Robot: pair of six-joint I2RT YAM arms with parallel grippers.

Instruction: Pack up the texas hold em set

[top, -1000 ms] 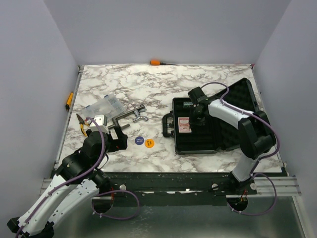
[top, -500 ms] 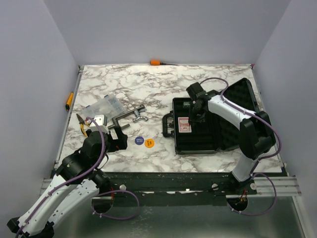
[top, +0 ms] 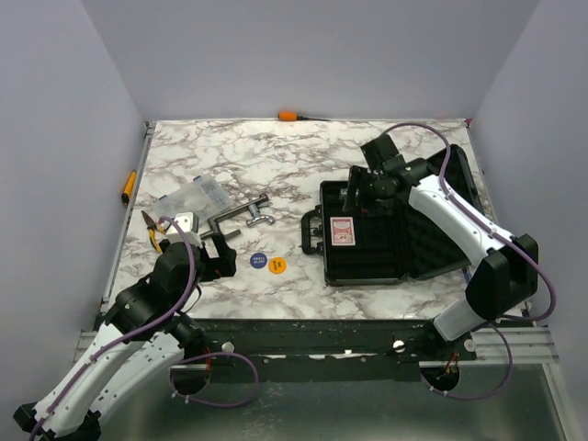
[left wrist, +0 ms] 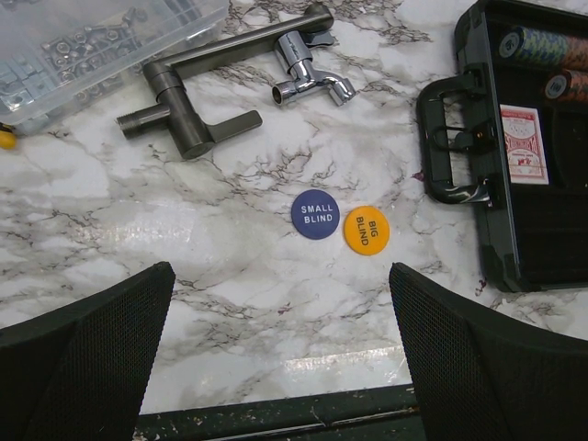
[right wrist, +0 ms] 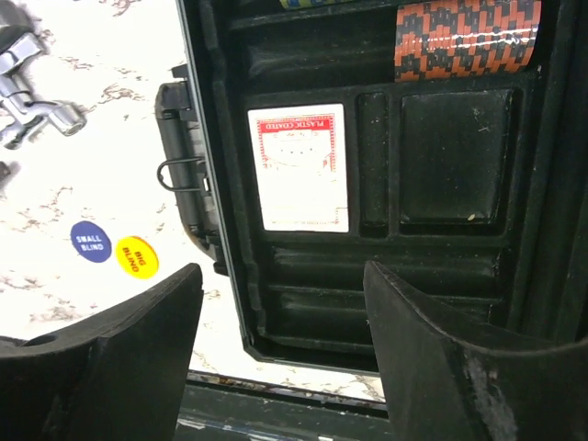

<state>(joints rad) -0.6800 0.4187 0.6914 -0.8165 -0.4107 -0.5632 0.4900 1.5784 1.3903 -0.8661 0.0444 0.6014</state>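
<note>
Right wrist view: the card deck [right wrist: 299, 167] lies seated in the black case [right wrist: 450, 156] just ahead of the right gripper [right wrist: 280, 308], fingers spread, empty. Outstanding, I judge: the blue disc [left wrist: 315, 213] and orange disc [left wrist: 367, 230], on bare marble [left wrist: 230, 266] just ahead of the left gripper [left wrist: 280, 285], likewise spread; lifting them must clear the case's handle-side rim.

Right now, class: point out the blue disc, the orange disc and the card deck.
blue disc [left wrist: 315, 214], left wrist view, centre of its printed face.
orange disc [left wrist: 367, 230], left wrist view, centre of its printed face.
card deck [right wrist: 303, 167], right wrist view, middle of its top card.
</note>
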